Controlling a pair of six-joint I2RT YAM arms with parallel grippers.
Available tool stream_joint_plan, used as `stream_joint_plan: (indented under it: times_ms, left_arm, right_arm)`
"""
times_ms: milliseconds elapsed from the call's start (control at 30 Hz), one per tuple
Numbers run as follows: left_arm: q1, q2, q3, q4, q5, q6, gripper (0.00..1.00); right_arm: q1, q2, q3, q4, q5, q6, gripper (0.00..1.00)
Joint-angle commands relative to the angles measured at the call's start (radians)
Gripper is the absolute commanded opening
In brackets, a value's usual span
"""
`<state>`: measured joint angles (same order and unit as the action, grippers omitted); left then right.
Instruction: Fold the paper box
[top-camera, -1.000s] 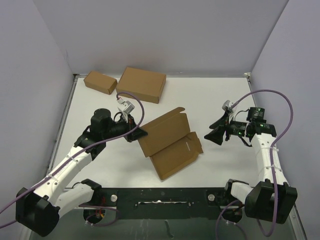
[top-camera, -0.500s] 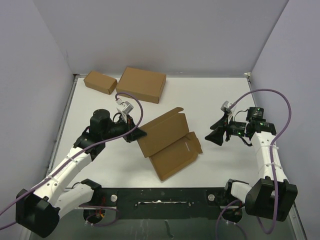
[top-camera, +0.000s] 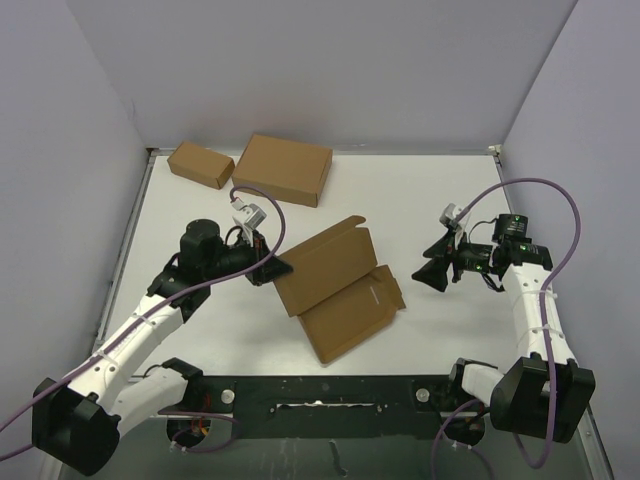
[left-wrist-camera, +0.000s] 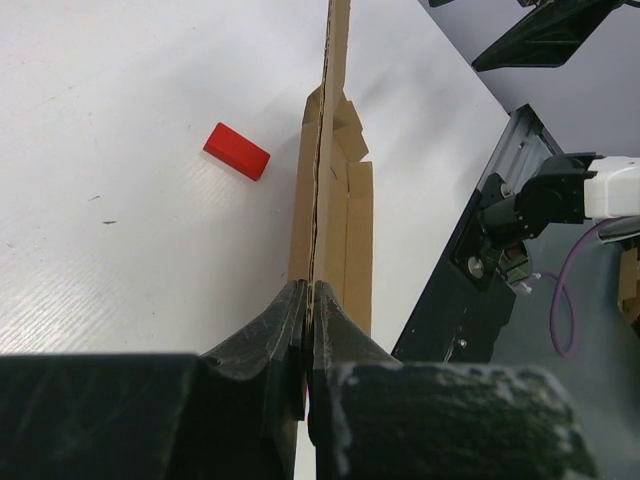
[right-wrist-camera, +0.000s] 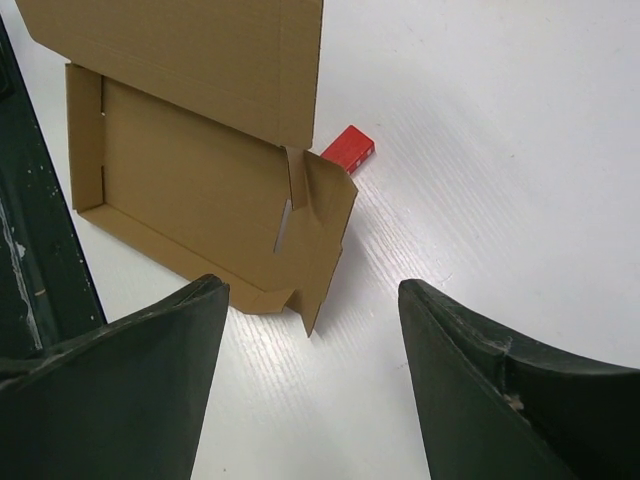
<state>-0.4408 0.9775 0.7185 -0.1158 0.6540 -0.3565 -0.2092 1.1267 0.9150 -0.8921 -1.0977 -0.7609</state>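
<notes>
The paper box (top-camera: 345, 305) lies open in the middle of the table, a thin brown mailer with one long panel (top-camera: 325, 262) raised. My left gripper (top-camera: 277, 268) is shut on the left edge of that raised panel; in the left wrist view the cardboard (left-wrist-camera: 330, 200) runs edge-on out of the closed fingertips (left-wrist-camera: 310, 292). My right gripper (top-camera: 432, 264) hovers open to the right of the box, apart from it. The right wrist view shows the box's tray and notched side flap (right-wrist-camera: 190, 190) ahead of the open right gripper (right-wrist-camera: 312, 290).
A small red block (right-wrist-camera: 348, 148) lies on the table just behind the box, also seen as the red block (left-wrist-camera: 237, 151). A larger brown box (top-camera: 283, 168) and a small brown box (top-camera: 201, 164) sit at the back left. A black rail (top-camera: 320, 392) runs along the near edge.
The right arm has edged slightly to the left. The left gripper and the box stay as they were.
</notes>
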Motion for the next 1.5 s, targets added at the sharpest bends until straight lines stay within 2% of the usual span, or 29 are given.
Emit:
stream_joint_plan:
  times_ms: [0, 167, 400, 500, 633, 733, 1033, 1467]
  left_arm:
    - [0.008, -0.034, 0.009, 0.040, 0.016, -0.006, 0.00]
    - [0.013, -0.027, 0.008, 0.045, 0.020, -0.004, 0.00]
    - [0.016, -0.019, 0.017, 0.050, 0.028, -0.004, 0.00]
    - [0.017, -0.016, 0.021, 0.050, 0.031, -0.002, 0.00]
    - [0.017, -0.016, 0.020, 0.051, 0.035, 0.009, 0.00]
    - [0.017, -0.016, 0.019, 0.053, 0.040, 0.017, 0.00]
    - [0.020, -0.016, 0.014, 0.089, 0.061, 0.018, 0.00]
    - [0.020, 0.003, 0.001, 0.123, 0.045, 0.014, 0.00]
  right_arm:
    - [-0.004, 0.008, 0.048, 0.017, 0.009, -0.051, 0.70]
    - [-0.005, 0.034, 0.063, 0.036, 0.018, -0.062, 0.70]
    - [0.054, 0.078, 0.046, 0.138, 0.077, 0.020, 0.56]
    - [0.109, 0.089, 0.024, 0.217, 0.151, 0.081, 0.45]
    - [0.127, 0.142, 0.006, 0.298, 0.234, 0.154, 0.20]
    - [0.126, 0.192, 0.002, 0.334, 0.279, 0.188, 0.13]
    - [0.152, 0.346, 0.000, 0.375, 0.233, 0.255, 0.09]
    - [0.227, 0.421, 0.009, 0.272, 0.123, 0.170, 0.09]
